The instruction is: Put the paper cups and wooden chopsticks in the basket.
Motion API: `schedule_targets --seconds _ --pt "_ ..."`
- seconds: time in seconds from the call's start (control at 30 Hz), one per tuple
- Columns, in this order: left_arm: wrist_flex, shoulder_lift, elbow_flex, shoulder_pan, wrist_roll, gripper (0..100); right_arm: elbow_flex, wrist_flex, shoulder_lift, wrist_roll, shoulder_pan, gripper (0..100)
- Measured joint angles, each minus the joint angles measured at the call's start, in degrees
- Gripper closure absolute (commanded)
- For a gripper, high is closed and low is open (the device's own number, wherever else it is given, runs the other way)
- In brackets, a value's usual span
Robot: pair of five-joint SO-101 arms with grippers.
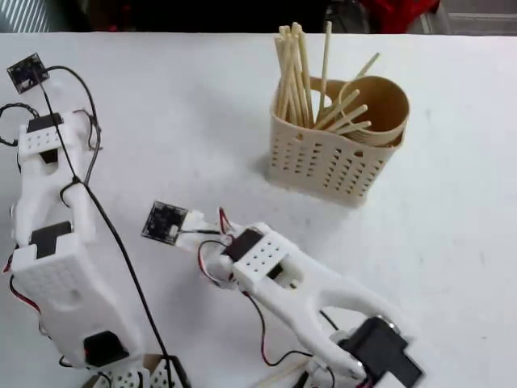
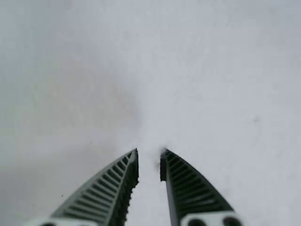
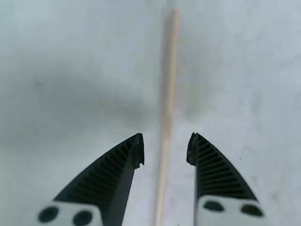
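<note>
right gripper [image 3: 164,150]: fingers spread, gripping nothing | wooden chopstick [image 3: 169,84]: flat on table [image 3: 70,56], running between both fingertips (touching neither) | left gripper [image 2: 149,165]: slightly parted, empty | basket [image 1: 323,166]: holds paper cups [image 1: 380,105], chopstick bundle [image 1: 295,73]

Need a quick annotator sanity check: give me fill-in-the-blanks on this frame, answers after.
1. The paper cup sits ____ the basket.
2. The right pincer is open, with a lone ____ lying on the table between its fingers.
3. The left pincer points at bare table with ____ between its fingers.
Missing: inside; chopstick; nothing.
</note>
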Motion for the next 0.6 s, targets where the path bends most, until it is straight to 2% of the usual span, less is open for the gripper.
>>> schedule_targets --seconds 0.2,0.37,0.6 --pt "0.0 0.0 0.0 0.0 0.0 90 0.0 -2.9 5.1 0.4 3.0 84.8" --pt "0.0 0.0 0.0 0.0 0.0 90 -1.1 -3.6 7.2 0.4 4.0 98.8" --pt "0.0 0.0 0.0 0.0 0.0 90 -1.5 -4.0 7.5 0.4 4.4 98.2"
